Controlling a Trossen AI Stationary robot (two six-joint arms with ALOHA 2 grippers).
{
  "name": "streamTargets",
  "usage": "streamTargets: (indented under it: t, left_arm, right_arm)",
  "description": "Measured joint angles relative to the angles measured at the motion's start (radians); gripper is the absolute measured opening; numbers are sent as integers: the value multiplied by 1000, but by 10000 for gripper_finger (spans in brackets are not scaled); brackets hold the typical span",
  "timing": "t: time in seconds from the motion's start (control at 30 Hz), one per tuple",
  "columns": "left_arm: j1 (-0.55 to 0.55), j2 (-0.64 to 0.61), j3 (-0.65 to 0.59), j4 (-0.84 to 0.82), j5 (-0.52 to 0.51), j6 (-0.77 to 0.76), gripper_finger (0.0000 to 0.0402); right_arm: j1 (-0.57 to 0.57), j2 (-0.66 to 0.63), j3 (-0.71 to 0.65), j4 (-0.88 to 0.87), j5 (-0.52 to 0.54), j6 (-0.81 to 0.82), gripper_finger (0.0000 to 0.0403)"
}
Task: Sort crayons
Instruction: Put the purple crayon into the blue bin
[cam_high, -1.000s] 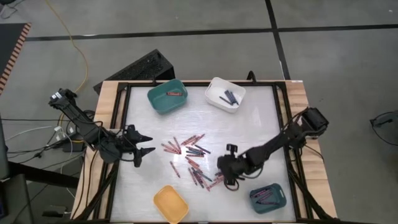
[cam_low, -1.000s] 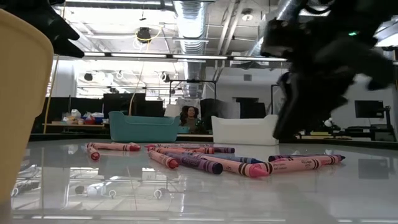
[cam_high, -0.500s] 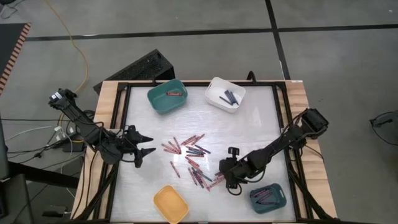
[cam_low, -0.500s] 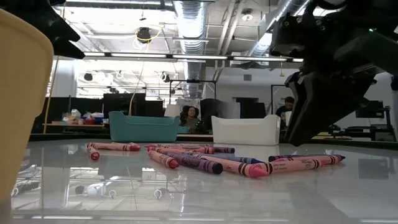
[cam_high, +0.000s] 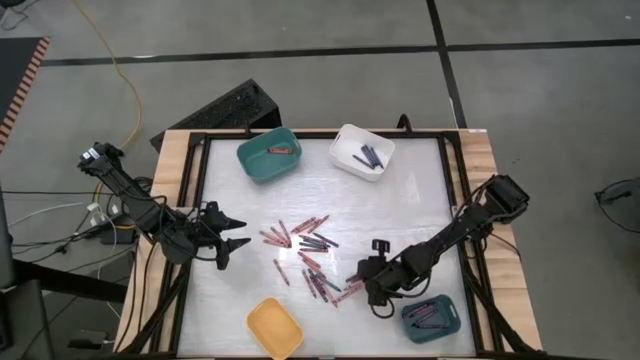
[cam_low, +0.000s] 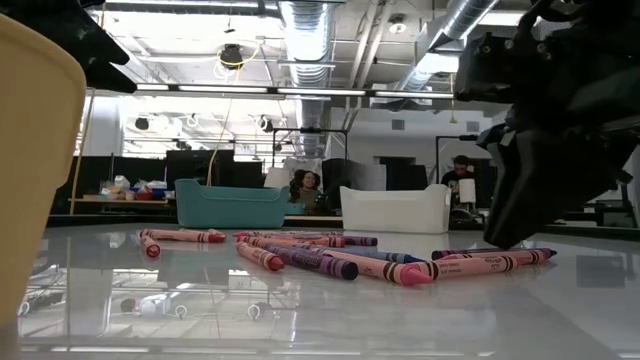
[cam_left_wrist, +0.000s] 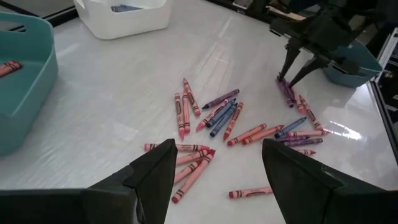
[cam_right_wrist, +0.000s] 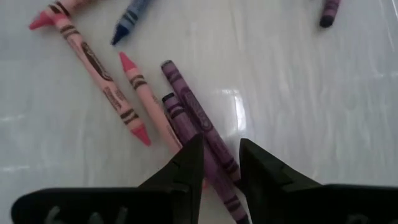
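Several crayons (cam_high: 310, 255) in red, pink, blue and purple lie scattered flat on the white table top (cam_high: 400, 210). My right gripper (cam_high: 360, 285) slants down over the right end of the pile (cam_left_wrist: 236, 124). It is open by a narrow gap. In the right wrist view its fingers (cam_right_wrist: 186, 168) stand on either side of a purple crayon (cam_right_wrist: 193, 106) that lies on the table; no touch shows. My left gripper (cam_high: 244, 232) waits open above the table's left side, clear of the crayons.
A teal bin (cam_high: 250, 160) holding a red crayon and a white bin (cam_high: 345, 140) holding dark crayons stand at the far edge. A yellow bin (cam_high: 262, 322) and a second teal bin (cam_high: 410, 310) with crayons stand at the near edge. A black frame borders the table.
My right gripper has slid a little toward the table's right and near edges, along the pile's right end, and sunk slightly. Its finger gap is unchanged. The crayons have stayed where they were.
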Motion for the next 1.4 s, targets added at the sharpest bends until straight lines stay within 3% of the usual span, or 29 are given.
streamTargets:
  t: [0.63, 1.0, 1.27, 1.4]
  left_arm:
    - [0, 0, 0, 0, -2, 9, 228]
    - [0, 0, 0, 0, -10, 14, 228]
    - [0, 0, -1, -4, -10, 14, 228]
    - [0, 0, -1, -6, -10, 23, 228]
  right_arm:
    - [-30, -1, 0, -9, 50, -23, 108]
    - [-99, -1, 0, 111, 49, -237, 108]
    - [-180, -1, 0, 133, -97, -327, 108]
    - [-179, -1, 0, 126, -106, -348, 108]
